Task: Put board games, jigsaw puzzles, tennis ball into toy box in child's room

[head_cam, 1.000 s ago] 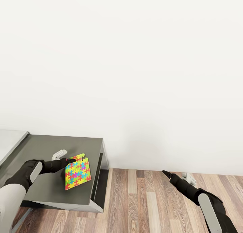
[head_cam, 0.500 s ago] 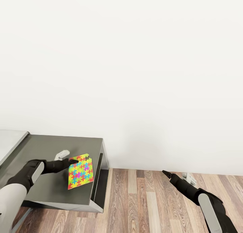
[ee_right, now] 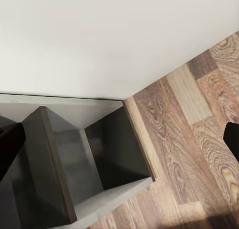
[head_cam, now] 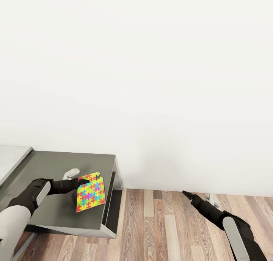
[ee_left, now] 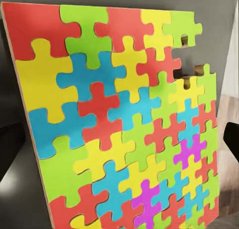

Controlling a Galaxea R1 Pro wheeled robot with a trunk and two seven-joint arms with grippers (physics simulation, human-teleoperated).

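Jigsaw puzzle (head_cam: 90, 192) — tilted, under the open left tool (head_cam: 81, 182).

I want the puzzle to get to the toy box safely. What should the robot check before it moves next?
1. Jigsaw puzzle held at the left gripper: no, it rests on the table under the open fingers.
2. Puzzle in one piece: ok, apart from a gap at one corner.
3. Puzzle clear of the table: no.
4. Right gripper free: ok, it hangs over the wooden floor.
5. Toy box located: cannot tell.
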